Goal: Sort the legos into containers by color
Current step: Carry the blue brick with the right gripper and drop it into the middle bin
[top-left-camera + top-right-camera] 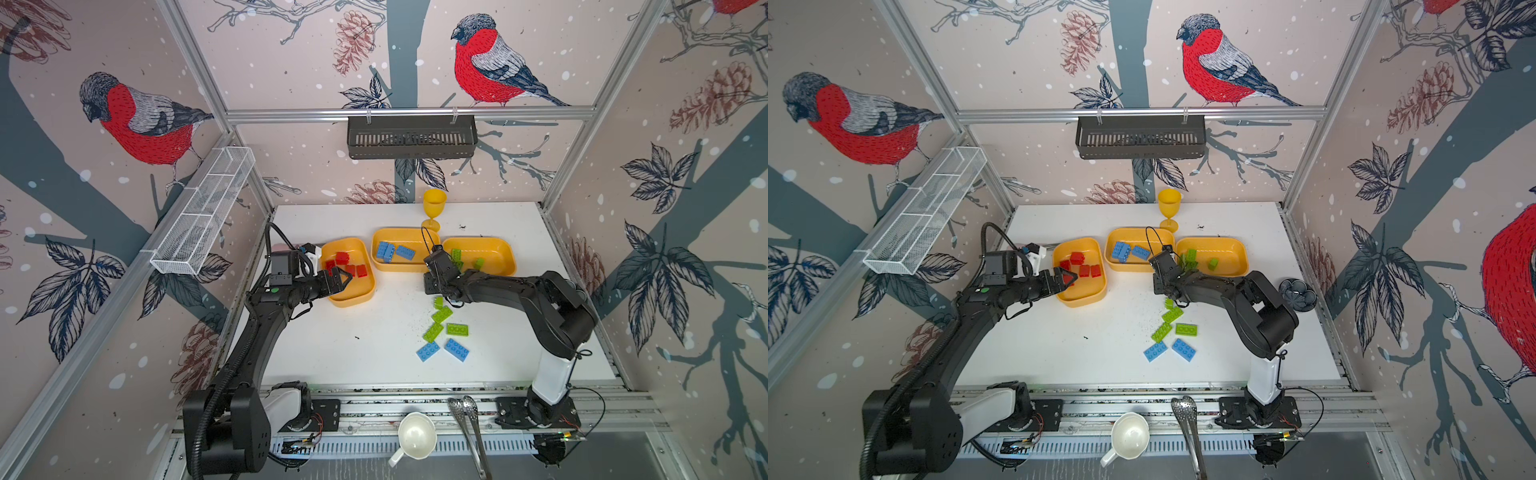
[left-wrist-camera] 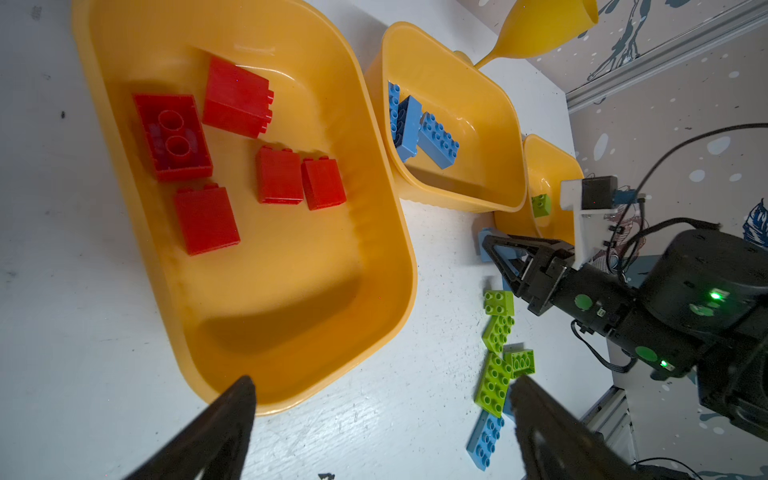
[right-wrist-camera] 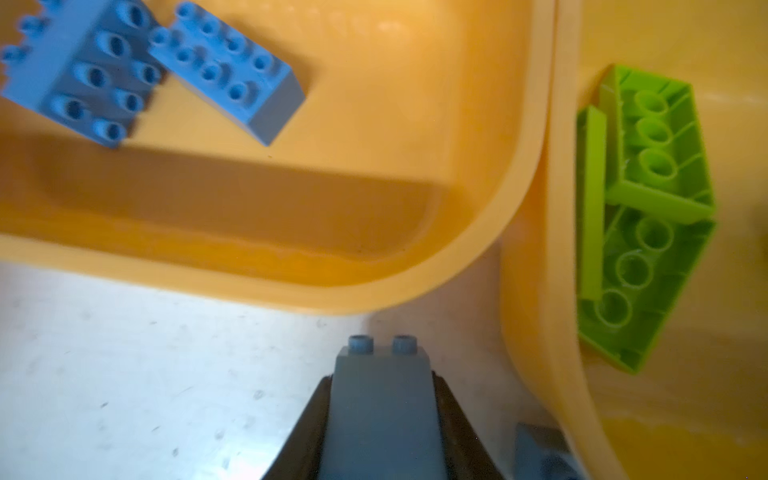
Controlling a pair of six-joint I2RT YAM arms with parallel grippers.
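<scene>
Three yellow-orange containers stand in a row. The left container (image 1: pixel 353 302) holds several red legos (image 1: pixel 343 257), the middle container (image 1: pixel 415 268) blue legos (image 1: pixel 405 252), and the right container (image 1: pixel 500 249) green legos (image 1: pixel 478 262). My right gripper (image 3: pixel 381 376) is shut on a blue lego (image 3: pixel 382 399), low over the table by the near corners of the middle and right containers. My left gripper (image 2: pixel 382 380) hangs open and empty over the near rim of the left container (image 2: pixel 374 232). Loose green legos (image 1: pixel 441 314) and three blue legos (image 1: pixel 456 349) lie on the table.
A yellow goblet (image 1: pixel 434 208) stands behind the middle container. A white mesh basket (image 1: pixel 203 216) hangs on the left wall and a black basket (image 1: pixel 411 137) on the back rail. A white cup (image 1: pixel 417 436) and metal tongs (image 1: pixel 469 424) lie on the front rail. A dark bowl (image 1: pixel 1297 294) sits far right.
</scene>
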